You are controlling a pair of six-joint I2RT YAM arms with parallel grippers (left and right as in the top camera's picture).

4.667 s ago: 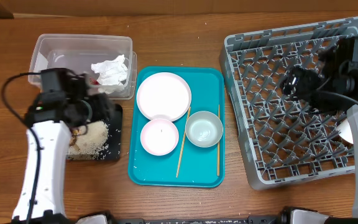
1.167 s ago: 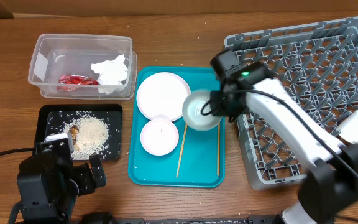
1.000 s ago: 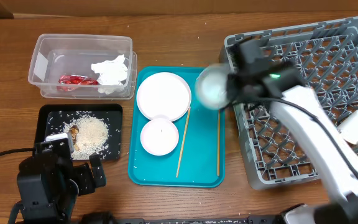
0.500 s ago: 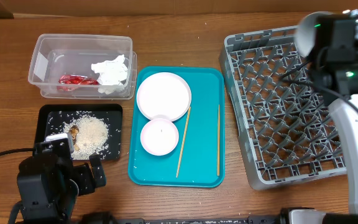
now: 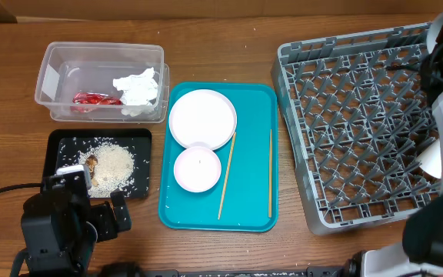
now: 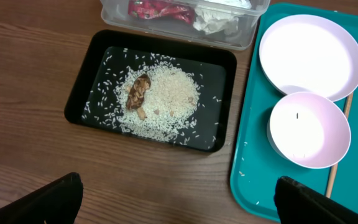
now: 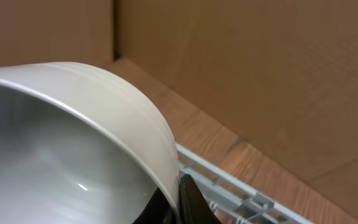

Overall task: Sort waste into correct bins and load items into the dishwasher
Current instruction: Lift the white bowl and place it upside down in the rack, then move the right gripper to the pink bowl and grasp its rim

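Right jaws gripping bowl [image 7: 73, 143], wooden table [image 5: 229, 46], cardboard wall [image 7: 260, 74]

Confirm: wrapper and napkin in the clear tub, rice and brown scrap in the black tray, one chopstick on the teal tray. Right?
Not quite: the overhead view shows two chopsticks on the teal tray, not one. The rest stands: wrapper and napkin in the clear tub, rice and brown scrap in the black tray.
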